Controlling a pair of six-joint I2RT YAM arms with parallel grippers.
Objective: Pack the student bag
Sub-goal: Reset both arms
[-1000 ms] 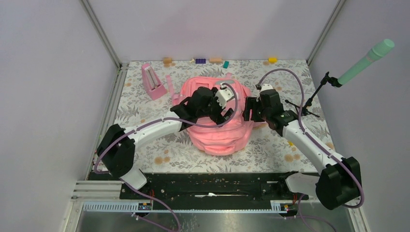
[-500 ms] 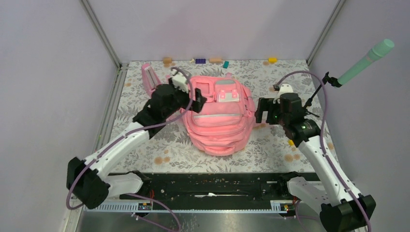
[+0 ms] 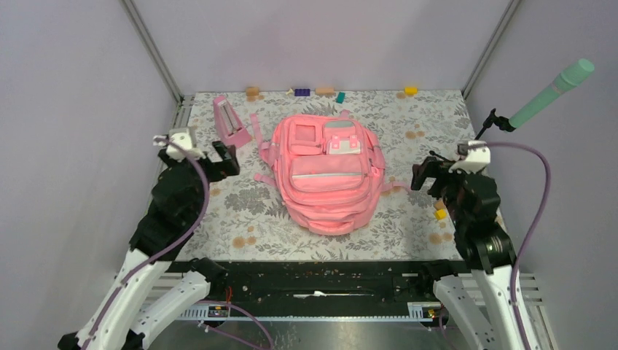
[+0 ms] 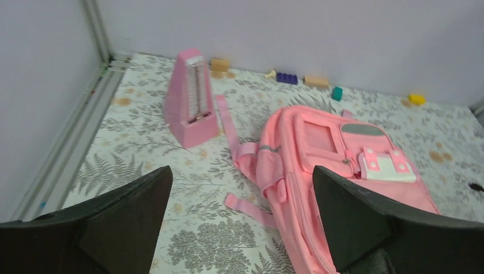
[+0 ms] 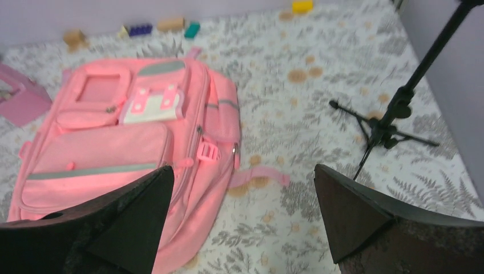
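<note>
The student bag [image 3: 326, 175] is a large pink backpack lying flat in the middle of the floral table, front pockets up and zips closed. Its straps trail out to the left and right. My left gripper [image 3: 225, 159] hangs open to the left of the bag, clear of it and holding nothing. In the left wrist view the bag [image 4: 348, 165] lies ahead to the right of the gripper [image 4: 242, 174]. My right gripper [image 3: 423, 173] is open and empty, off the bag's right side. In the right wrist view the bag [image 5: 108, 142] fills the left, beyond the gripper [image 5: 242, 171].
A small pink triangular stand [image 3: 231, 124] is upright left of the bag. Several small blocks [image 3: 302, 92] line the back wall. A black tripod [image 5: 388, 128] carrying a green microphone [image 3: 554, 91] stands at the right. A yellow piece [image 3: 439, 214] lies by the right arm.
Both arms have pulled back from over the bag, the left to the left and the right to the right. Both grippers opened wider. The bag now lies uncovered.
</note>
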